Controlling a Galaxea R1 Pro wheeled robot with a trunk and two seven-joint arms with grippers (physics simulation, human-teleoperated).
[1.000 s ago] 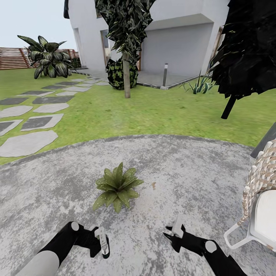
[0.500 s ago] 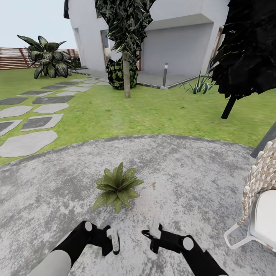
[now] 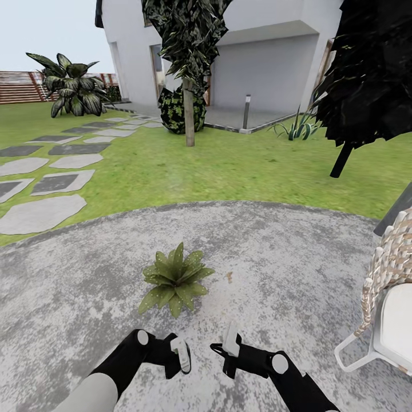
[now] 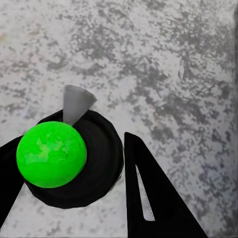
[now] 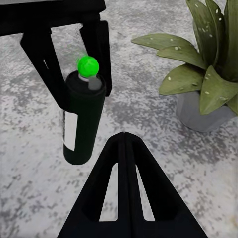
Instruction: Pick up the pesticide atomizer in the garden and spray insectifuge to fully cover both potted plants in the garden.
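On the grey stone patio [image 3: 297,257] stands a potted plant [image 3: 174,280], a low green rosette with pale specks on its leaves; it appears again [image 5: 208,64] in a grey pot in the right wrist view. My left gripper [image 3: 178,357] is shut on the pesticide atomizer [image 3: 183,353], held upright just in front of the plant. The atomizer [image 5: 83,124] is dark with a white label and a green ball on top. From above, its green top [image 4: 49,154] and grey nozzle sit between the left gripper's [image 4: 69,148] black fingers. My right gripper [image 5: 126,138] is shut and empty, close beside the bottle [image 3: 226,350].
A wicker chair [image 3: 392,297] with a white seat stands at the patio's right edge. Lawn [image 3: 229,166] lies beyond, with stepping stones [image 3: 40,214] at left, a tree trunk [image 3: 189,111], a grey bollard lamp [image 3: 246,111], an agave [image 3: 297,129] and a leaning dark tree [image 3: 343,160].
My left arm has carried the atomizer rightwards towards the middle. My right arm moved left towards it, then held still. The plant and the view have not shifted.
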